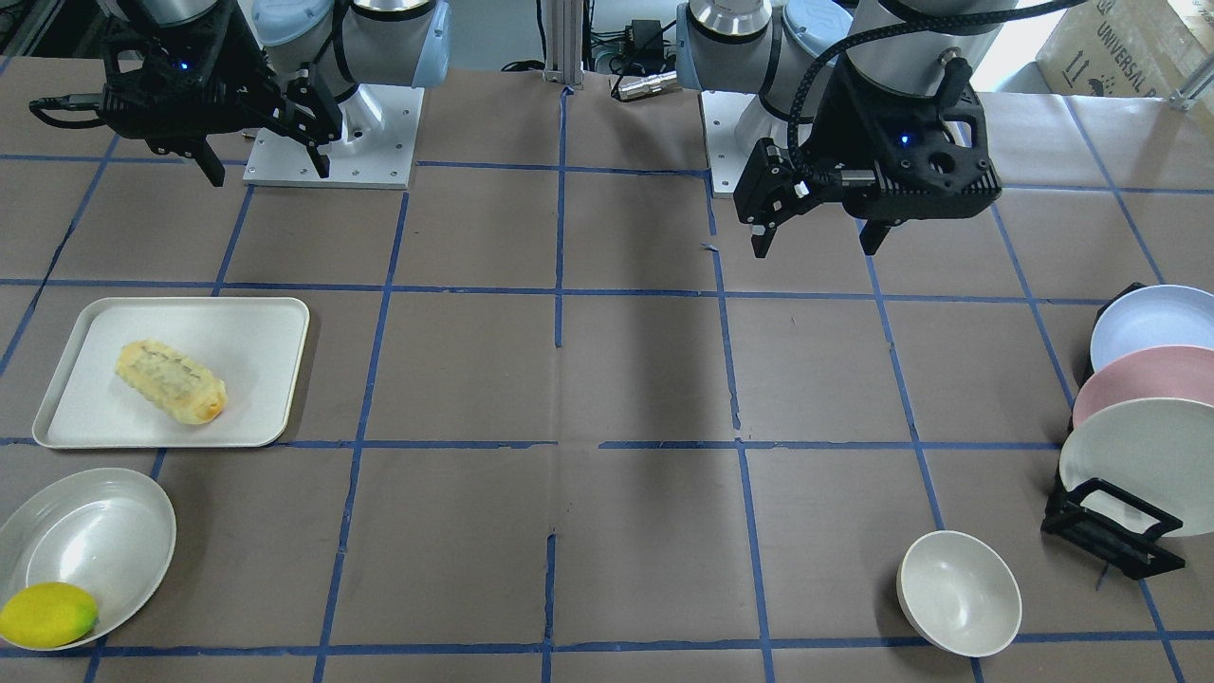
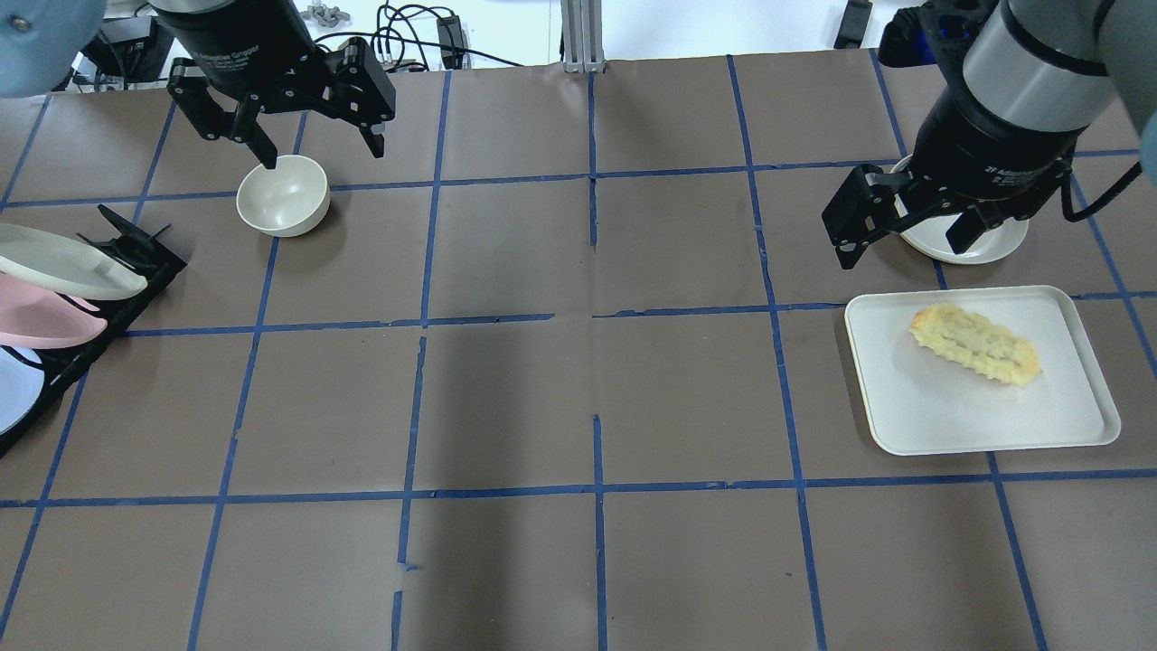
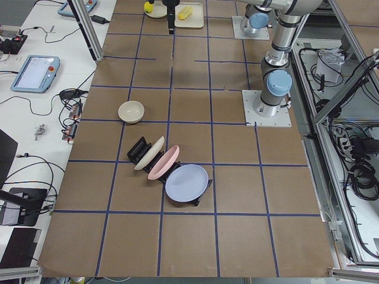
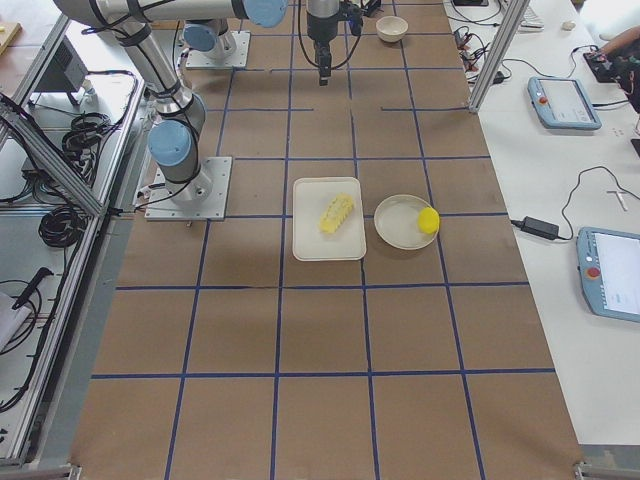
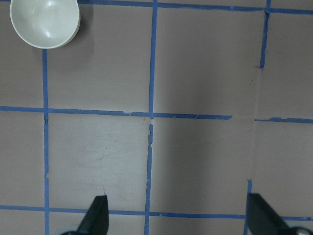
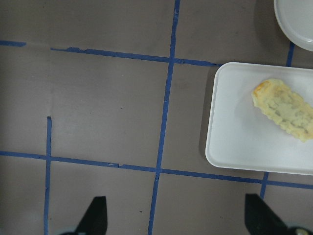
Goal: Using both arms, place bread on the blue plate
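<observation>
We judge the oblong pale-yellow bread (image 1: 172,381) with its bumpy top and 1 browned end to be light and perhaps soft, so a gentle pinch across its narrow middle suits it. The ridges should give the fingers purchase. It lies slantwise on the white rectangular tray (image 1: 256,323), clear of the rim.

The round pale blue plate (image 1: 1152,323) stands on edge in a black wire rack (image 1: 1110,531), well apart from the tray at the table's other end. It looks stiff, smooth and likely slippery. Its exposed upper rim seems the only place to take it.

The right gripper (image 1: 266,175) hangs above the table just beside the tray, jaws spread and empty. The left gripper (image 1: 818,245) hangs far from the tray, nearer the rack, also spread wide and holding nothing.

We count 1 bread, 1 tray and 2 grippers. The rack holds 3 plates: 1 blue, 1 pink plate (image 1: 1148,379) and 1 white plate (image 1: 1138,455). There is 1 small cream bowl (image 1: 958,590) far from the tray. Just beside the tray sits 1 shallow white dish (image 1: 95,531) holding 1 yellow lemon (image 1: 47,615).
</observation>
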`<state>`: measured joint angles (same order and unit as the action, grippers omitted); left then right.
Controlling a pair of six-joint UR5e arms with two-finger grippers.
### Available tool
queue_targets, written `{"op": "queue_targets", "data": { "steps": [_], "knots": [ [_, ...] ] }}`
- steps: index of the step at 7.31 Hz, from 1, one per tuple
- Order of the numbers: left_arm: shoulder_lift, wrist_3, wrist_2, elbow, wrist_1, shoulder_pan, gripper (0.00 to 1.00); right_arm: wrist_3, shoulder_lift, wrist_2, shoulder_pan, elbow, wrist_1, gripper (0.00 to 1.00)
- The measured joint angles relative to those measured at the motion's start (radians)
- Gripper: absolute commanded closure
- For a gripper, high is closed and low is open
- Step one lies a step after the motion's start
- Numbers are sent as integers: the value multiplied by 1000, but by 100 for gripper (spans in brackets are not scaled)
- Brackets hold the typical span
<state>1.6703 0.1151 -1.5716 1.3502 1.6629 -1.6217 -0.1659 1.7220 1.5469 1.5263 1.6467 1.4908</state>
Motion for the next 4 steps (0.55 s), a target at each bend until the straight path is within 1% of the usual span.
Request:
{"op": "queue_targets", "data": {
  "steps": [2,4],
  "knots": [
    [-5,0,-3,14,3,6,0,-6,-2,-4,1,-6,-2,0],
    [-10,0,-42,22,10,41,0,-20,-5,-5,-2,1,1,1]
  ]
}}
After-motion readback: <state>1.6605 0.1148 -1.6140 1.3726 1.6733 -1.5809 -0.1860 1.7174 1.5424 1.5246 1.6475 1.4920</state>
